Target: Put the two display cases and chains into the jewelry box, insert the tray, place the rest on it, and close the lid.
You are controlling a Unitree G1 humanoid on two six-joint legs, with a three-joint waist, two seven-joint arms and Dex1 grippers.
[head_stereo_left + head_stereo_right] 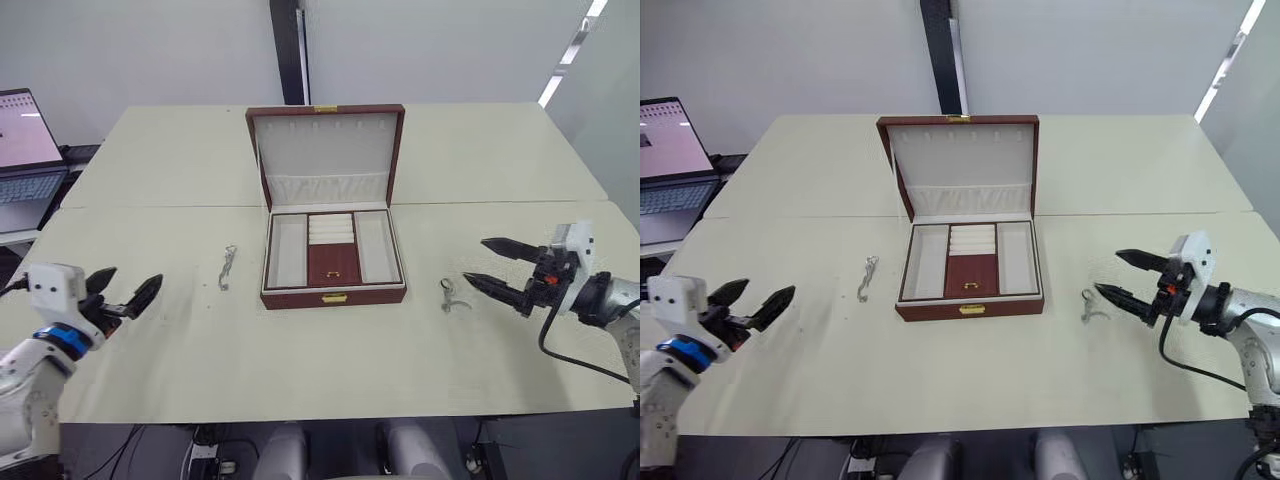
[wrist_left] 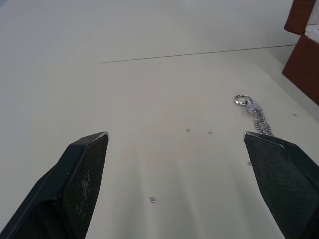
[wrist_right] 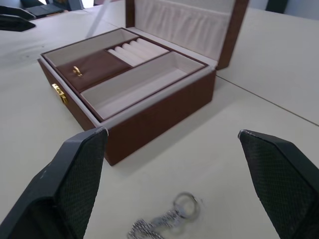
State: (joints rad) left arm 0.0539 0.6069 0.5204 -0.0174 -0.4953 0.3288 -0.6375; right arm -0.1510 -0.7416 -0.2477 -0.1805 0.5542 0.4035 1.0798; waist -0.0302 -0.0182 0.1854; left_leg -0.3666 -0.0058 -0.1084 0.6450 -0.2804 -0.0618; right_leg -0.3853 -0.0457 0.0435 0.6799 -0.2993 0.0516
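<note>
- I see the jewelry box [image 1: 334, 296] at the middle of the cream table [image 1: 300, 370], its front clasp facing me.
- Its lid [image 1: 326, 150] stands open and upright behind the box, showing a cream lining with a gathered pocket.
- The tray [image 1: 333, 262] already sits inside the box, level with the rim; its brown centre panel with the gold pull lies between two long cream sections, with ring rolls behind the panel.
- One chain [image 1: 227, 268] lies on the table to the left of the box, well apart from it, stretched roughly front to back.
- A second chain [image 1: 452, 296] lies to the right of the box, near its front corner, bunched with its ring showing.
- My left gripper [image 1: 128, 293] hovers far left of the box, beyond the left chain, fingers spread wide and holding nothing; its wrist view shows that chain just ahead of one fingertip.
- My right gripper [image 1: 484, 265] hovers right of the box, just beside the right chain, fingers spread and empty.
- A laptop [image 1: 28, 160] sits off the table's far left corner, screen lit.
</note>
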